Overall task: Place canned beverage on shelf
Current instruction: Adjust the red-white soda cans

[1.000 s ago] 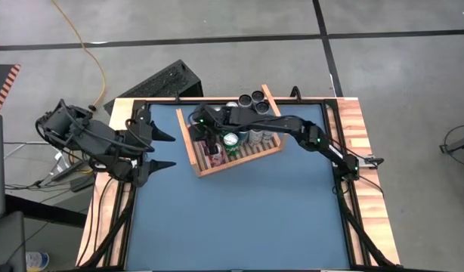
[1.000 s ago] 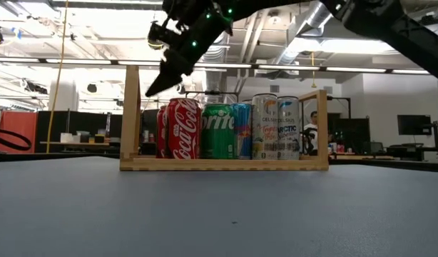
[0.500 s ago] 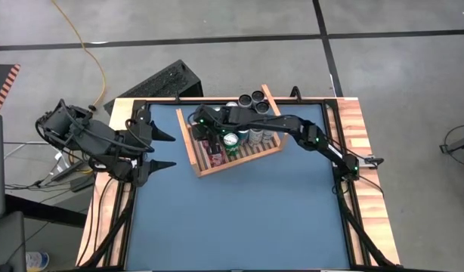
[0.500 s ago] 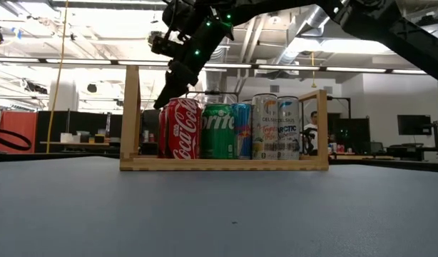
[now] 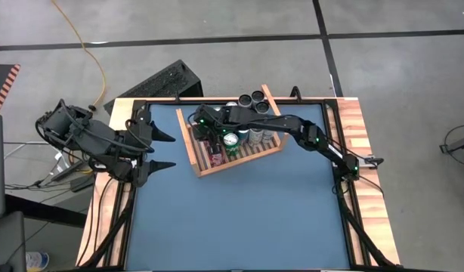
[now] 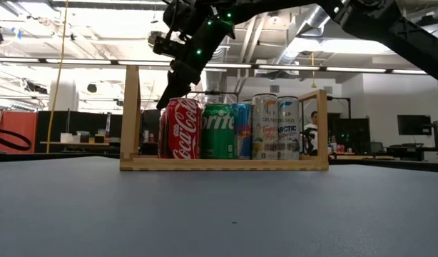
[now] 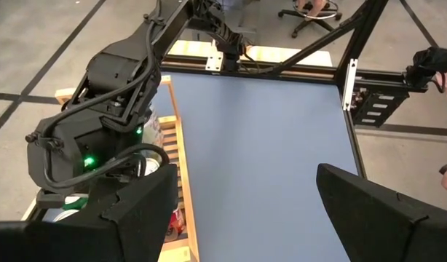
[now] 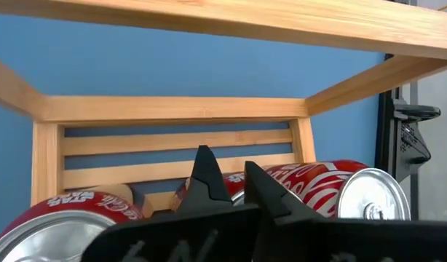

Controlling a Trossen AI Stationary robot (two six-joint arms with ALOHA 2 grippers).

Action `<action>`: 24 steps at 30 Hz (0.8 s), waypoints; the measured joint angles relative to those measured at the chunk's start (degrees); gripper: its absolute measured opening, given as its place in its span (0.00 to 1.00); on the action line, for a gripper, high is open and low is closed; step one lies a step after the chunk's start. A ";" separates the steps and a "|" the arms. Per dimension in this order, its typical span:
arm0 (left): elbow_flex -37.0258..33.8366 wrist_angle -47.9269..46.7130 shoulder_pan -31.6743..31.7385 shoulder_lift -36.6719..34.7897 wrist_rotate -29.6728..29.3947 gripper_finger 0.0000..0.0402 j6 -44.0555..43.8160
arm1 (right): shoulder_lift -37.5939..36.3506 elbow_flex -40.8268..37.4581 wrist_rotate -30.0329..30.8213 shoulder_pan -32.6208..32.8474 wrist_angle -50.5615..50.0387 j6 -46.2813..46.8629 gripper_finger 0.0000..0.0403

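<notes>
The wooden shelf (image 5: 256,153) stands at the table's far middle, its base board (image 6: 226,163) facing the low view. Inside stand several cans: a red cola can (image 6: 183,128), a green one (image 6: 217,130), pale ones (image 6: 276,127) and dark-topped ones (image 5: 252,101). My right gripper (image 6: 164,104) is shut and slants down into the shelf's left end, its tips (image 8: 225,173) between two red cans (image 8: 63,218) (image 8: 322,185). My left gripper (image 5: 174,150) waits open, holding nothing, over the table's left edge. My right gripper's shut fingertips (image 6: 166,100) come slanting down from above and end level with the top of the red can behind the front cola can. I cannot tell whether they touch it. All the cans stand upright on the shelf's slats.
The blue table top (image 5: 239,219) lies bare in front of the shelf. The shelf's upright corner posts (image 6: 130,114) and top rail (image 8: 231,18) rise around my right gripper. A black case (image 5: 162,81) lies on the floor beyond the far left corner.
My right gripper has tipped steeper and its shut tips have sunk toward the red cans at the shelf's left end; it is still moving. The cans have not moved.
</notes>
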 joint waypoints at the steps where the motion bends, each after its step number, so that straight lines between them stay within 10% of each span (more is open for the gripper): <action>1: 0.00 0.00 0.00 0.00 0.02 0.79 0.00 | 0.03 0.38 0.00 0.20 -0.13 0.00 0.00; 24: 0.00 8.10 -1.31 0.31 1.70 0.79 8.76 | -24.42 -1.48 -7.81 4.85 -13.77 7.36 0.00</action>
